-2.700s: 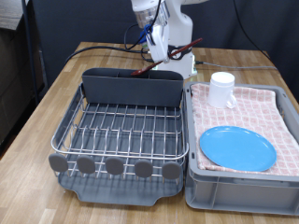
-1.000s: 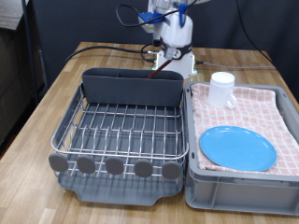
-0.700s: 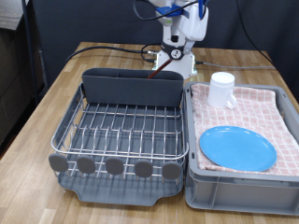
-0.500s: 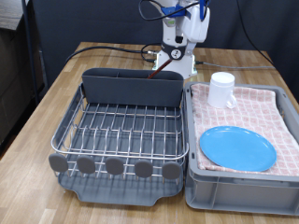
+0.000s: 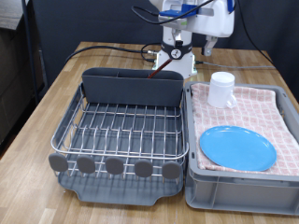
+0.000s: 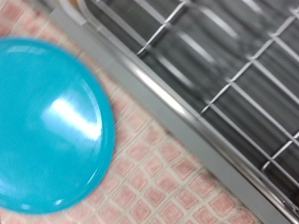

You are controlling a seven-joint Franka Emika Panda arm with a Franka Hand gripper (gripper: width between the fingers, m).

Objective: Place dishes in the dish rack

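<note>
White and high up, the end effector [image 5: 217,21] sits near the exterior view's top, and its fingers are spread. A moment ago it hung over the trough at the back of the rack [image 5: 121,131]; now it has swung to the exterior view's right — over the tub [image 5: 192,177]. Its wrist camera looks down on the plate [image 6: 47,126]. The plate and cup [image 5: 221,90] lie on the cloth [image 5: 262,110], not yet racked. All sit on a wooden worktop [image 5: 47,103].
</note>
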